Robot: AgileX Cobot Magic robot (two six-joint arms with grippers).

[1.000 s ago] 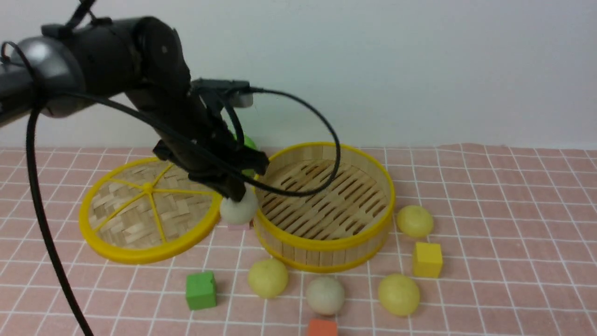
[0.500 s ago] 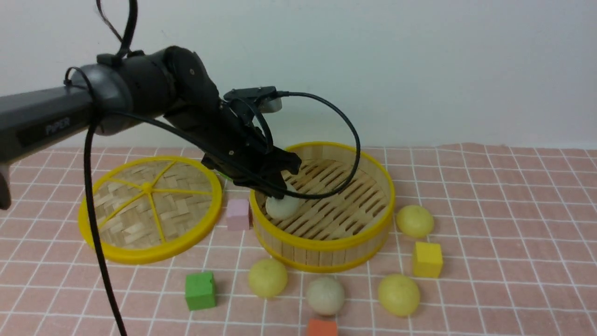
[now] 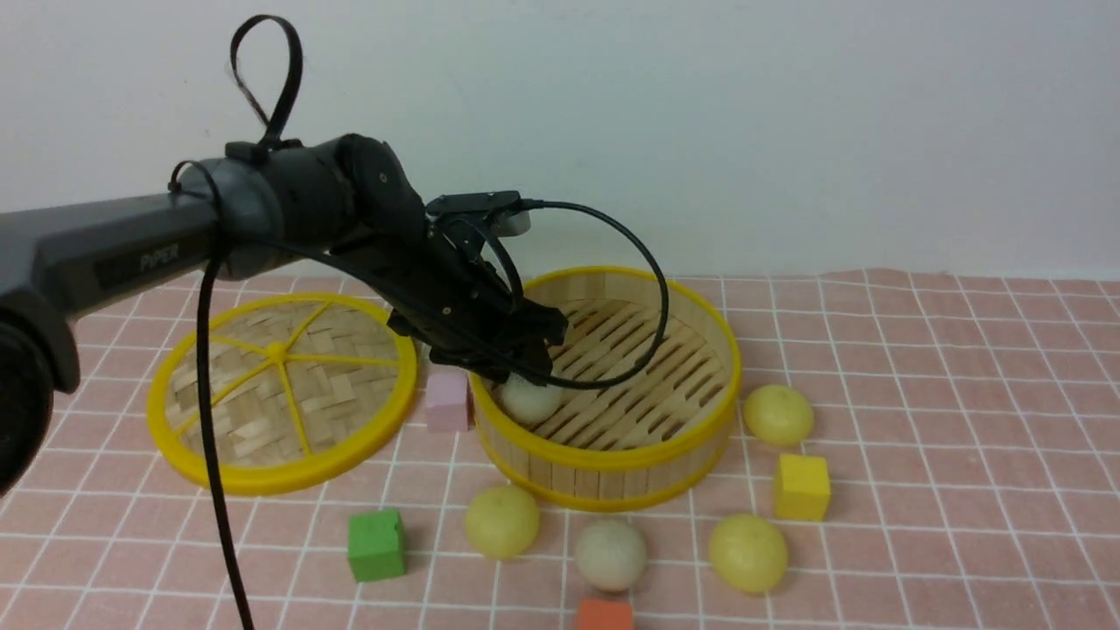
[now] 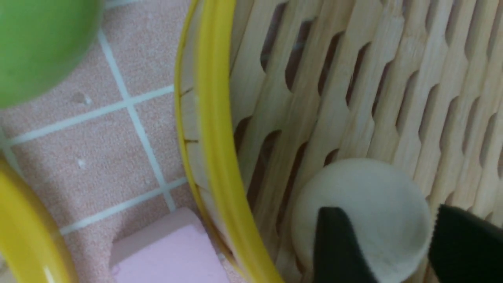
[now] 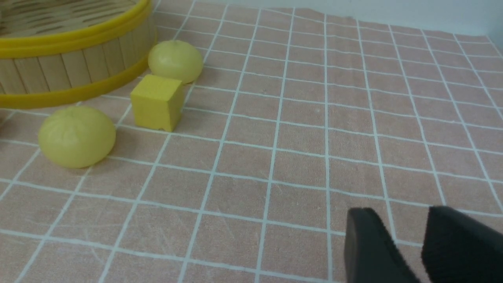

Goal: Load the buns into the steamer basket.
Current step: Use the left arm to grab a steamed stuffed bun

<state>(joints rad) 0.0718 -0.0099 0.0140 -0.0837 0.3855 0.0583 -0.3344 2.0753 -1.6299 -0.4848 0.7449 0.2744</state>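
Left arm tipped into the steamer basket (image 3: pixel 612 477), bun down on the slats!
The arm reaches in from the table's left side, wrist angled down. The left gripper (image 3: pixel 525 369) has its fingers spread either side of an off-white bun (image 3: pixel 529 400), which lies inside by the basket's near-left wall. Four more buns (image 3: pixel 610 554) sit outside, front and right. The right gripper (image 5: pixel 404 214) hovers low, fingers slightly parted, empty.

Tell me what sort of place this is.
Probably a robot test bench, not a real kitchen: a pink gridded cloth against a bare white wall, loose coloured blocks like the green cube and yellow cube around a bamboo steamer basket, and a black robot arm reaching over it.
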